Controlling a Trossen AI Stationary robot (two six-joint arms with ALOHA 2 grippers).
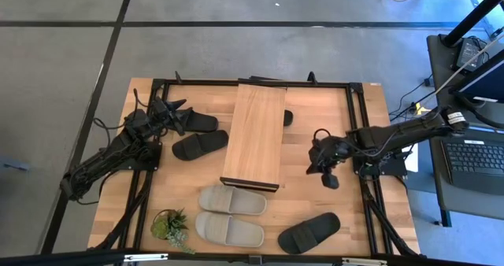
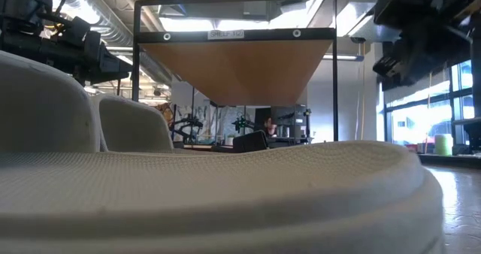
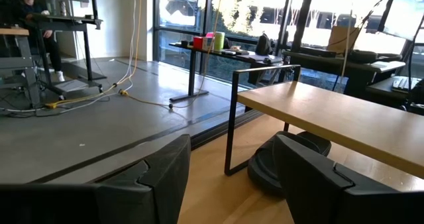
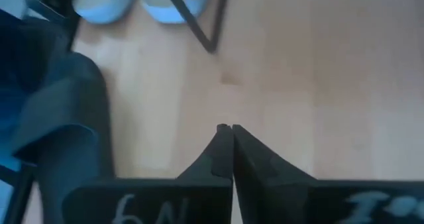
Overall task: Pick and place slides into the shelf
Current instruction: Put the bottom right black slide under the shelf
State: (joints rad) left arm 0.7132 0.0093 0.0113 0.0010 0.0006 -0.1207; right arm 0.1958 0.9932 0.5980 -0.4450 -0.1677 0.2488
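The pale butcher-block desk (image 1: 315,211) stands on grey concrete floor, in a workshop with large windows. Mid-desk sits the low wood-topped shelf (image 1: 253,134), its black frame carrying a small white label too blurred to read. Black slides (image 1: 200,145) and beige-grey slides (image 1: 231,200) lie around it. The left pincer (image 1: 175,113), fingers apart, hovers over one black slide; the right pincer (image 4: 225,141), fingers together, hangs above bare wood.

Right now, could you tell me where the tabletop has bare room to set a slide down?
Bare wood lies between the shelf and the right gripper, down to the lone black slide. It is crowded left of the shelf, around two black slides, and around the beige slides beside the potted plant.
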